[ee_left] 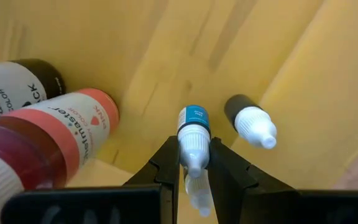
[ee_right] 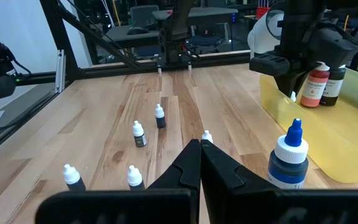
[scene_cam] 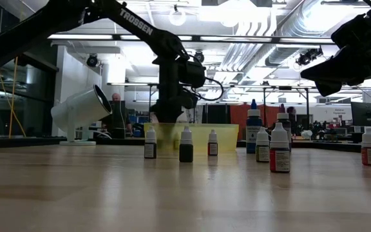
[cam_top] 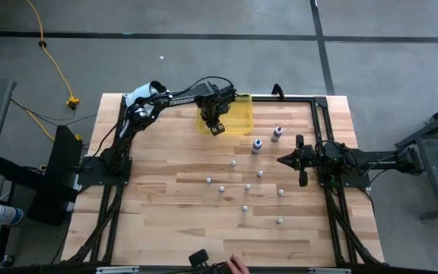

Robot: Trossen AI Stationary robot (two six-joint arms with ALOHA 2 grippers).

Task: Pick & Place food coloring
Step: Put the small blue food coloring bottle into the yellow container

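My left gripper (cam_top: 216,126) points down inside the translucent yellow tray (cam_top: 240,104) at the table's far side, shut on a tiny food coloring bottle (ee_left: 194,134) with a blue label and white cap. Another small dark dropper (ee_left: 249,120) stands on the tray floor beside it, and bigger pink (ee_left: 73,134) and black (ee_left: 27,84) bottles stand there too. Several tiny droppers (cam_top: 247,186) stand upright on the table's middle. My right gripper (cam_top: 284,160) waits shut at the right side, level above the table. My left gripper pinches the small bottle's white cap (ee_left: 194,154) between its two fingers (ee_left: 166,158), coming from above and pointing down. The blue-labelled body (ee_left: 194,117) sticks out below the fingertips, upright. Whether its base rests on the tray floor I cannot tell.
Two taller bottles (cam_top: 257,144) (cam_top: 277,133) stand just right of the tray. A white cylinder (scene_cam: 82,109) lies at the far left. Black frame rails (cam_top: 322,114) run along the table's far and side edges. A person's hand (cam_top: 238,266) shows at the near edge.
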